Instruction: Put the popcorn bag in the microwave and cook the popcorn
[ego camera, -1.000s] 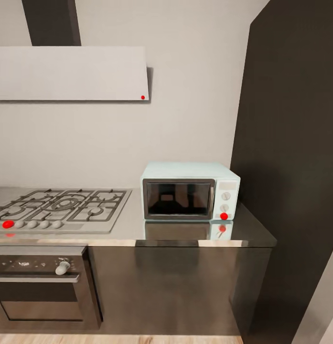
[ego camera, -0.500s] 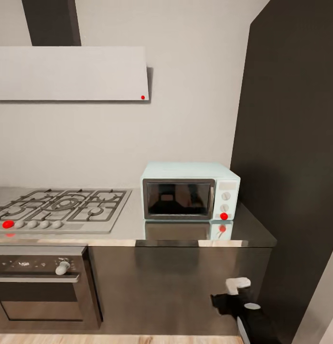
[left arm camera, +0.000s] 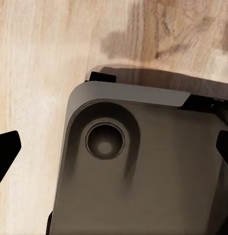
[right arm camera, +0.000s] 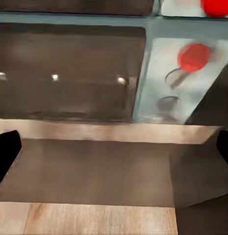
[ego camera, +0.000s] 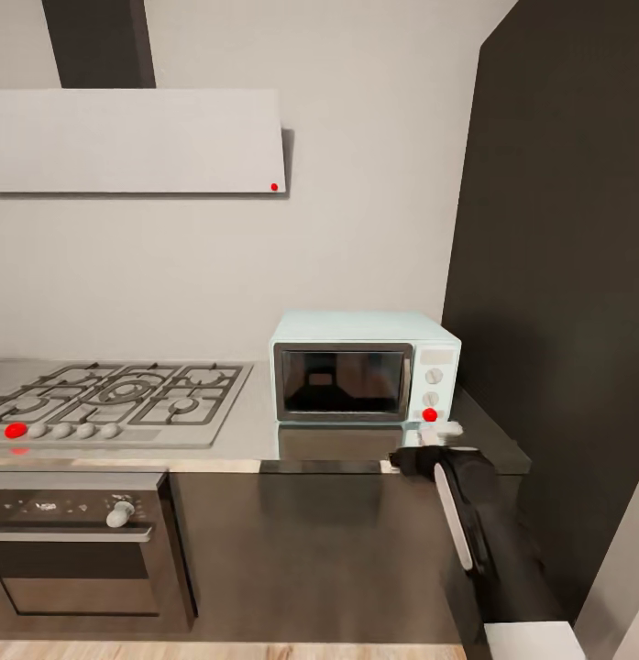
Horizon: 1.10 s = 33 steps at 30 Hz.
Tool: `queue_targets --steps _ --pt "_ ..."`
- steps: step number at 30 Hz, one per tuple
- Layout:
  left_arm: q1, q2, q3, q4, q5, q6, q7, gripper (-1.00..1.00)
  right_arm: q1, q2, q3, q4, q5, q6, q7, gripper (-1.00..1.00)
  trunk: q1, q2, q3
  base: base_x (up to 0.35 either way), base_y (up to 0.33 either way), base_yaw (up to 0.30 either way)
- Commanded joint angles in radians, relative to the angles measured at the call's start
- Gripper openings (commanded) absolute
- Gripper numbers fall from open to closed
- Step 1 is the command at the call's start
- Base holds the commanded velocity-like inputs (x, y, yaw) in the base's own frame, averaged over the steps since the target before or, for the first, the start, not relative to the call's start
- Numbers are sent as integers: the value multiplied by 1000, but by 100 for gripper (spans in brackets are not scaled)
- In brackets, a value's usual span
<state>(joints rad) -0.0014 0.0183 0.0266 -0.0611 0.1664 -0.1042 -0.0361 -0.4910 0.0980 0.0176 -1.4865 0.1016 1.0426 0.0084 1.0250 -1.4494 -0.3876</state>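
The pale mint microwave (ego camera: pixel 365 367) stands on the grey countertop (ego camera: pixel 246 440) with its dark glass door closed and a red light (ego camera: pixel 430 414) low on its knob panel. My right gripper (ego camera: pixel 438 433) hovers at the counter's front edge, just below that panel. In the right wrist view the gripper (right arm camera: pixel 114 147) is open with nothing between its fingers, and it faces the microwave's reflection (right arm camera: pixel 69 73) in the worktop. My left gripper (left arm camera: pixel 114 147) is open and points down at my own grey base (left arm camera: pixel 143 166) over the wood floor. The popcorn bag is out of view.
A steel gas hob (ego camera: pixel 108 399) with a red knob lies left of the microwave, above a built-in oven (ego camera: pixel 76 541). The white hood (ego camera: pixel 136 137) hangs above the hob. A tall dark cabinet (ego camera: pixel 557 275) walls off the right side. Dark cabinet fronts (ego camera: pixel 310 550) run under the counter.
My right arm has come up from the bottom of the head view to the counter's front edge below the microwave's knob panel. Nothing else has moved.
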Motion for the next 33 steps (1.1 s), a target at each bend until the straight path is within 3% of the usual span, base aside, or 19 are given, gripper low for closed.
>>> queue_targets --steps 1,4,8,12,20,22,28,33 --pt "0 0 1 0 7 -2 -4 100 -40 4 0 -1 7 5 1 100 0 -1 -1 0 0 0" --pt "0 0 1 0 7 -2 -4 100 -124 15 -1 -1 7 5 -1 100 0 -1 -1 0 0 0" --pt "0 0 2 0 7 -2 -4 100 -151 33 -7 2 11 -15 -9 100 0 -1 -1 0 0 0" --pt "0 0 1 0 8 -2 -4 100 -123 36 -7 16 9 -167 -14 100 0 -1 -1 0 0 0" --pt "0 1 2 0 7 0 -6 100 -54 31 -8 89 9 -334 -56 100 0 -1 -1 0 0 0" --pt "0 1 2 0 6 0 -13 100 -52 26 -10 95 9 -339 -66 100 0 -1 -1 0 0 0" --pt "0 2 3 -1 8 4 -15 100 -52 22 -92 83 18 -342 -100 100 0 -1 -1 0 0 0" --pt "0 1 4 -3 9 4 -10 100 -52 24 -98 75 20 -386 -101 100 0 -1 -1 0 0 0"
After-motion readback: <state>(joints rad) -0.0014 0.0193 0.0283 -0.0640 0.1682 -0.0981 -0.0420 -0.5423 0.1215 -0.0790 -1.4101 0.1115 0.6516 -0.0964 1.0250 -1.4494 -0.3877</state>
